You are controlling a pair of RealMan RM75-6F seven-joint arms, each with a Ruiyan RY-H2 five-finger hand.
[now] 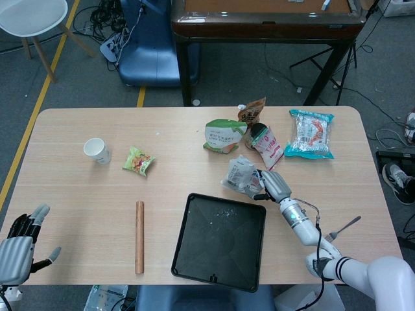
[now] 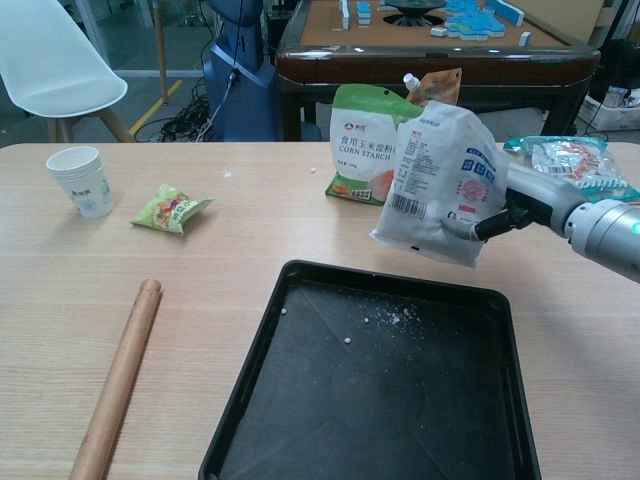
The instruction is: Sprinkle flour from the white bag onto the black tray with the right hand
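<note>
The right hand (image 2: 525, 205) grips the white bag (image 2: 438, 180) upright above the tray's (image 2: 250, 400) far edge. It looks soft, crumpled and light, so holding its side seems sensible. The left hand (image 1: 16, 249) idles, fingers spread.

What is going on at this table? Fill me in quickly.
The robot's right hand holds the white bag in the air, just past the far edge of the black tray. A little flour is scattered near that far edge. The left hand hovers open over the near left of the table, holding nothing. A rolling pin lies untouched left of the tray.
</note>
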